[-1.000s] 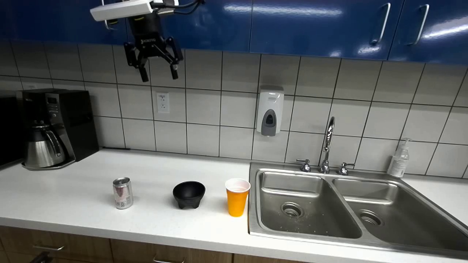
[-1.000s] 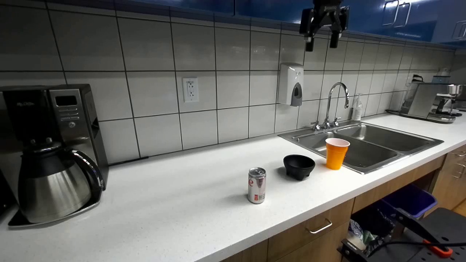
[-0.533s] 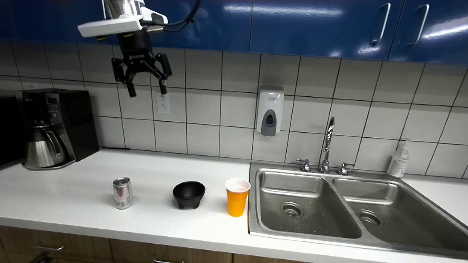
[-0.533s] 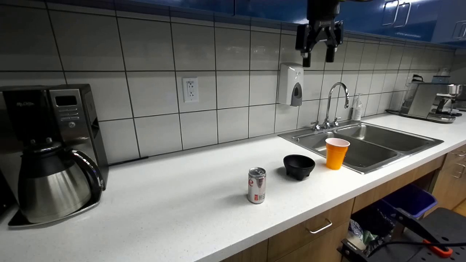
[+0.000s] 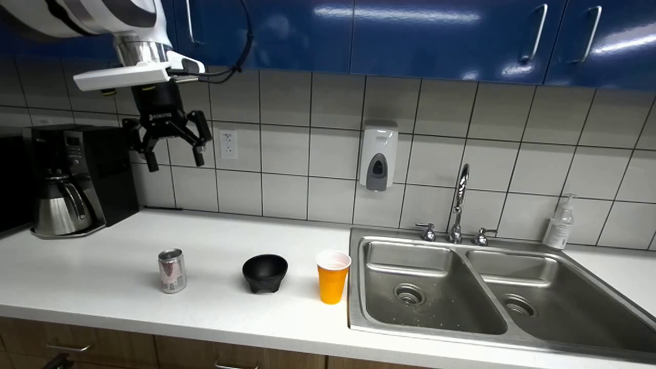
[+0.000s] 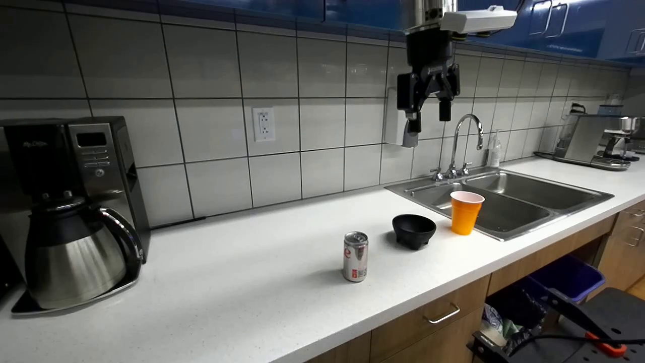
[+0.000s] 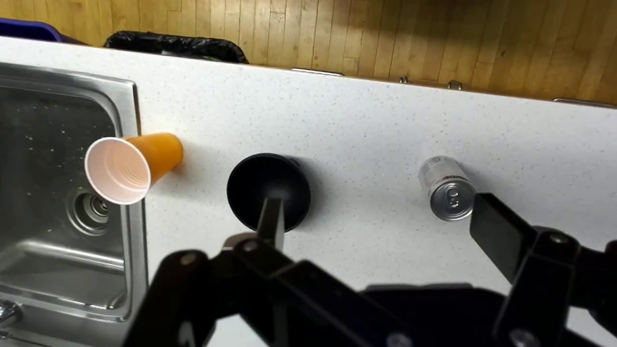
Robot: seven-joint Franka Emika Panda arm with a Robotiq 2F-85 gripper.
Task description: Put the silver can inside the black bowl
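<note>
The silver can (image 5: 172, 271) stands upright on the white counter in both exterior views (image 6: 356, 257). The black bowl (image 5: 265, 273) stands beside it, toward the sink, and also shows in an exterior view (image 6: 414, 232). My gripper (image 5: 176, 163) is open and empty, high above the counter, with its fingers pointing down; it also shows in an exterior view (image 6: 429, 123). In the wrist view my gripper (image 7: 378, 207) has one fingertip over the bowl (image 7: 260, 185) and the other beside the can's (image 7: 448, 190) top edge in the picture. It touches neither.
An orange cup (image 5: 332, 279) stands between the bowl and the steel sink (image 5: 430, 328). A coffee maker with a steel carafe (image 6: 75, 257) stands at the counter's far end. A soap dispenser (image 5: 378, 156) hangs on the tiled wall. Blue cabinets (image 5: 435, 41) overhang the counter.
My gripper has come down from near the cabinets, moving toward the coffee maker's side in an exterior view. It stays open. The can, bowl and cup have not moved.
</note>
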